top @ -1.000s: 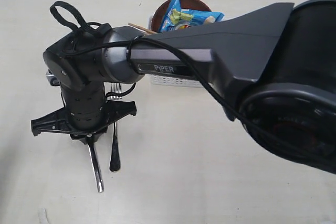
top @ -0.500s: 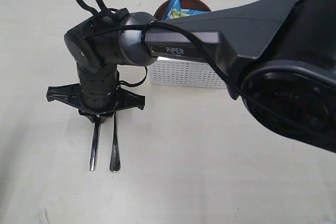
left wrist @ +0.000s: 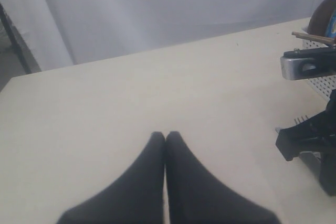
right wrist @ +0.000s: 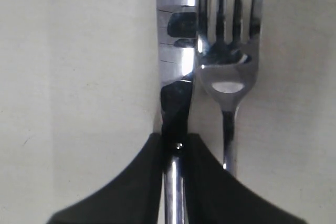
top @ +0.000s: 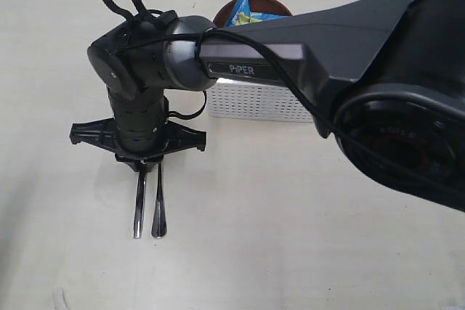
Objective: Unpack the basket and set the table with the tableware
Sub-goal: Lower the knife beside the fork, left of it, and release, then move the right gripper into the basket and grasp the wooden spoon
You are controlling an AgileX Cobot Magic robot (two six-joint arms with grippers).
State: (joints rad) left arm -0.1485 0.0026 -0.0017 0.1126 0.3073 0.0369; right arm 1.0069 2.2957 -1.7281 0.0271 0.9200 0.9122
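Observation:
My right gripper (right wrist: 175, 139) is shut on the steel knife (right wrist: 176, 77), gripping it where blade meets handle. It reaches across to the left part of the table (top: 290, 237). In the exterior view the knife (top: 137, 212) hangs below the gripper (top: 142, 168), parallel to the fork (top: 158, 212), which lies on the table. The fork's tines (right wrist: 228, 14) sit right beside the blade. The white basket (top: 254, 101) stands behind, holding the reddish-brown plate (top: 224, 11). My left gripper (left wrist: 166, 136) is shut, empty, over bare table.
A blue chip bag (top: 251, 8) sticks out of the basket. The right arm's dark body (top: 392, 107) covers much of the upper right of the exterior view. In the left wrist view, brown chopsticks (left wrist: 313, 36) poke over the basket rim (left wrist: 326, 81).
The right gripper has swung the knife from a slant to straight and brought it close beside the fork. The fork and the basket have stayed put.

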